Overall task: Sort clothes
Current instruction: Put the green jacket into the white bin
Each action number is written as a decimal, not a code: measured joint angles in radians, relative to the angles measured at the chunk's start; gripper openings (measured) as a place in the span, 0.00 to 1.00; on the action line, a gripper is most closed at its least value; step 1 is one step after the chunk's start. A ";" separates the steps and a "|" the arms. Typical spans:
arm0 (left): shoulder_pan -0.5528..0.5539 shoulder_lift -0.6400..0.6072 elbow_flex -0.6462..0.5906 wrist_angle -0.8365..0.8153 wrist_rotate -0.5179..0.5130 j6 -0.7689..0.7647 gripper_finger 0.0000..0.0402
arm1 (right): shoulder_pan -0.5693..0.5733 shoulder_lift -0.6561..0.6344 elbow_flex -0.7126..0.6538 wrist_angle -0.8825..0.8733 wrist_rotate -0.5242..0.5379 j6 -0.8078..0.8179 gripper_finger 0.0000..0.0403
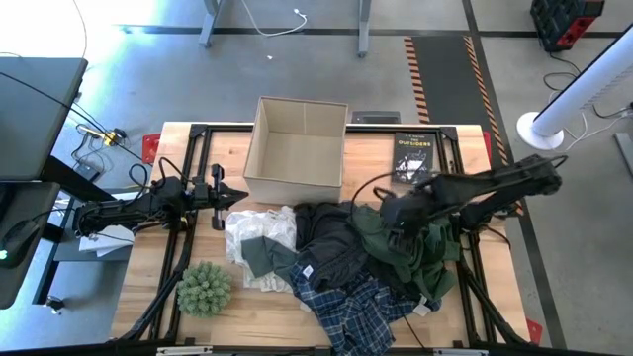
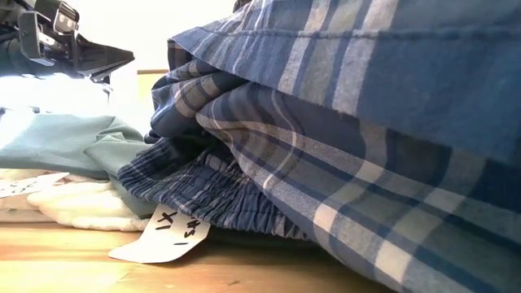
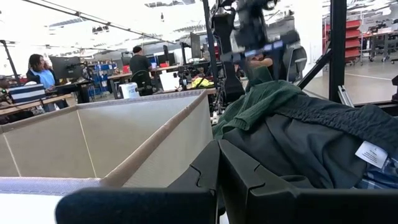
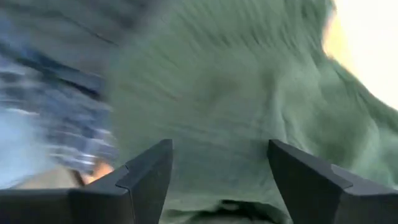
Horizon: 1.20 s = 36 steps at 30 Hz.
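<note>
Clothes heap on table, both arms at it.

High view: clothes (image 1: 336, 259) heaped at 6 o'clock of the box (image 1: 296, 146); right gripper (image 1: 389, 214) over the green garment (image 1: 407, 252); left gripper (image 1: 226, 193) at the heap's 9 o'clock.
Low view: plaid (image 2: 358, 130) fills middle and right.
Left wrist view: jaws together, empty.
Right wrist view: fingers (image 4: 146, 171) wide apart, green cloth between them, ungripped.

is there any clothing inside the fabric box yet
No, the high view shows the fabric box empty, with the clothes piled on the table in front of it.

Counter (image 1: 178, 326) – pale matt wood planks. Box (image 1: 295, 148) – plain matt fabric. Green garment (image 4: 236, 106) – soft ribbed cloth. Plaid garment (image 2: 366, 122) – woven cloth.
</note>
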 joint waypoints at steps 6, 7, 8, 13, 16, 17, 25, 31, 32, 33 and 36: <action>0.000 0.000 0.000 0.000 0.000 0.000 0.00 | 0.007 0.094 -0.125 0.081 -0.032 0.049 0.61; 0.000 0.000 0.000 0.000 0.000 0.000 0.00 | 0.006 0.110 -0.154 0.120 -0.057 0.046 0.59; 0.000 0.000 0.000 0.000 0.000 0.000 0.00 | 0.004 0.126 -0.181 0.157 -0.077 0.039 0.56; 0.000 0.000 0.000 0.000 0.000 0.000 0.00 | 0.005 0.216 -0.249 0.221 -0.017 0.036 0.27; 0.000 0.000 0.000 0.000 0.000 0.000 0.00 | 0.004 0.233 -0.216 0.146 0.002 -0.011 0.05; 0.000 0.000 0.000 0.000 0.000 0.000 0.00 | 0.004 0.232 -0.185 0.108 0.004 -0.018 0.05; 0.000 0.000 0.000 0.000 0.000 0.000 0.00 | 0.005 0.187 0.234 -0.316 0.066 0.046 0.02; 0.000 0.000 0.000 0.001 -0.001 0.000 0.00 | 0.020 0.158 0.545 -0.256 0.269 -0.003 0.01; 0.000 0.000 0.000 0.000 -0.002 0.000 0.00 | 0.026 0.158 0.595 -0.245 0.343 -0.027 0.01; 0.000 0.000 0.000 0.000 -0.002 0.000 0.00 | 0.031 0.158 0.643 -0.223 0.413 -0.057 0.01; 0.000 0.000 0.000 0.000 -0.002 0.000 0.00 | 0.035 0.158 0.773 -0.122 0.616 -0.216 0.01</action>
